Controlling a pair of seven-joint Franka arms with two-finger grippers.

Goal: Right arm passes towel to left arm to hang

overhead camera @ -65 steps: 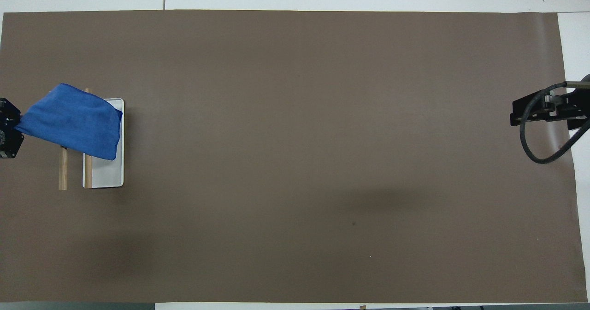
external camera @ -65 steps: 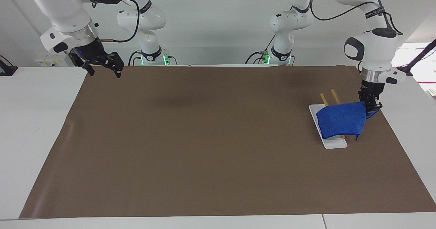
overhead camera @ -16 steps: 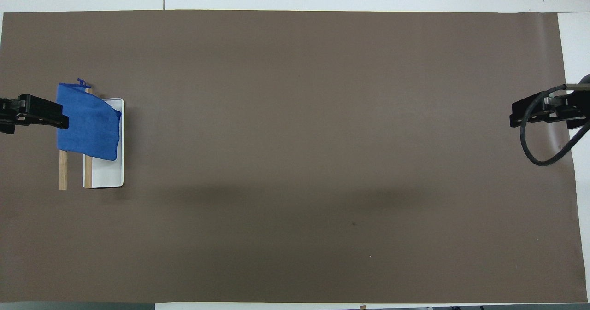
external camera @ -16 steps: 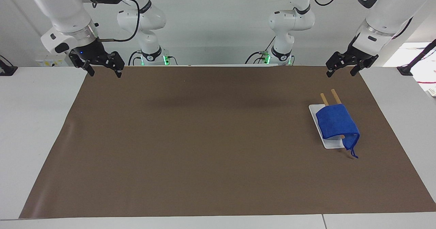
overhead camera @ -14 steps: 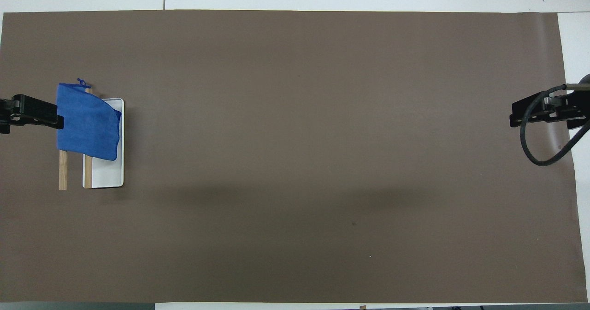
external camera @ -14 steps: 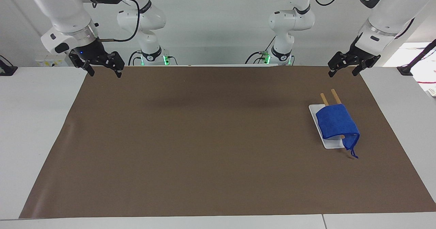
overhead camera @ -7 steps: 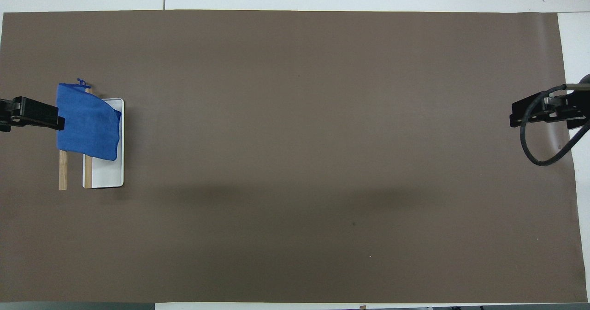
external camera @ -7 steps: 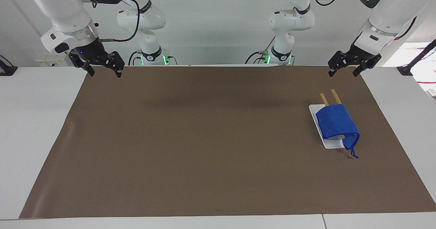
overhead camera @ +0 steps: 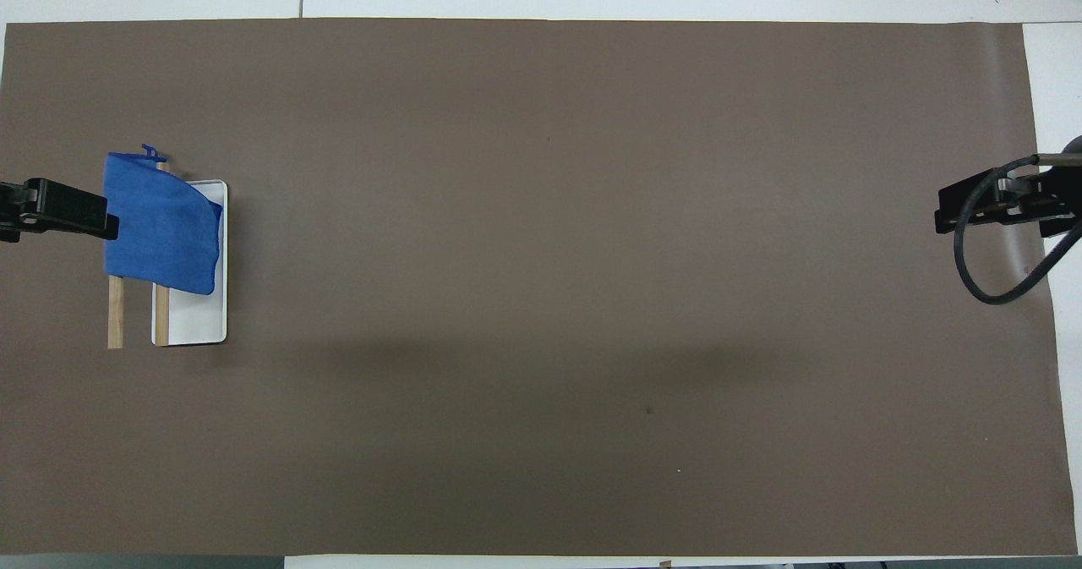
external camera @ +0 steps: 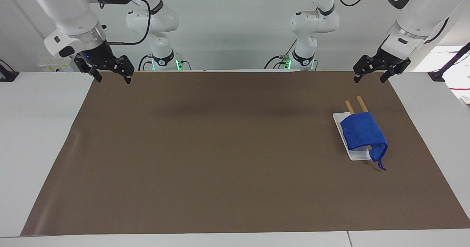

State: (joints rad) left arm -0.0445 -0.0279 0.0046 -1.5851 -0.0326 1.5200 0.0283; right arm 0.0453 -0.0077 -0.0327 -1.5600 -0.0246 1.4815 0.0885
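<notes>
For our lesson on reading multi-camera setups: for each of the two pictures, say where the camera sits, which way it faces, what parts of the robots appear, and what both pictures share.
Facing view: high across the table, looking at the robots; both bases and parts of the arms show, left gripper and right gripper raised, open, empty.
Overhead view: above the robots' end, looking steeply down and forward; only gripper tips show at the view's edges.
Shared: the blue towel draped over the wooden rack on its white base, on the brown mat, at the left arm's end.

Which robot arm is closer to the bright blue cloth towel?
Left. The left end effector hangs near the bright blue cloth towel at its own table end; the right end effector hangs over the right arm's end.
</notes>
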